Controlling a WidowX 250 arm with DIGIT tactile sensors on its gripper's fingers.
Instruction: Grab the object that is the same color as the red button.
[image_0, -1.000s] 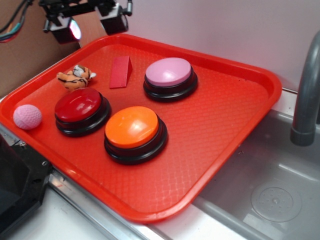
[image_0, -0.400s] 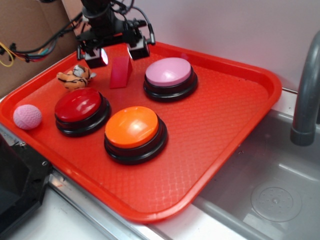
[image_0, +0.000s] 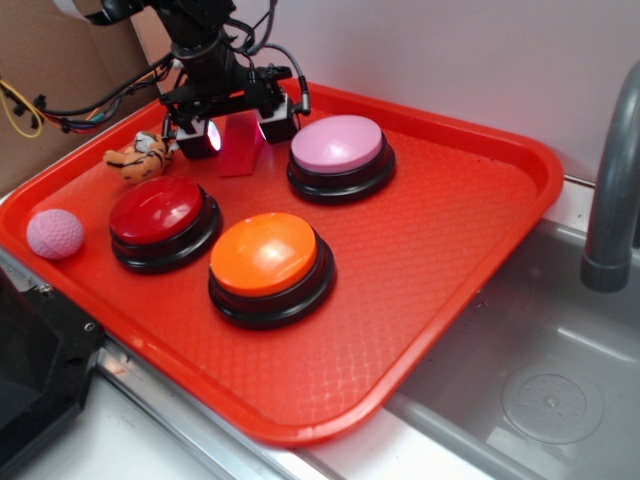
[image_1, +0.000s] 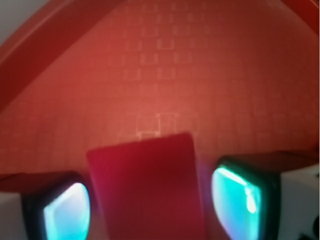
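Since the whole job hinges on matching colour to the red button (image_0: 163, 212), here's the layout going left to right. A pink ball (image_0: 54, 233) sits by the tray's left rim, then the little tiger toy (image_0: 137, 157) lies just behind the red button. Next comes the red wedge block (image_0: 240, 146), the thing to grab, resting on the red tray (image_0: 470, 250) at the back, between the tiger and the pink button (image_0: 338, 144). The orange button (image_0: 266, 254) is up front, and a grey faucet (image_0: 610, 190) stands off at the far right over the sink.

The gripper (image_0: 237, 132) is down around the wedge with its fingers spread wide, one lit pad on each side. In the wrist view the block (image_1: 147, 192) fills the gap between the two pads (image_1: 67, 212), with a sliver of tray showing on both sides, so I don't think anything is touching it yet. The left pad looks pretty close to the tiger in the exterior view, though I can't tell if they touch.

So I'd call this the pre-grasp step: lined up, not closed. Next move should just be squeezing the fingers in on the block's flat sides, maybe dropping slightly first, then lifting straight up. The sloped face could make it slip if the pads catch the wrong faces.
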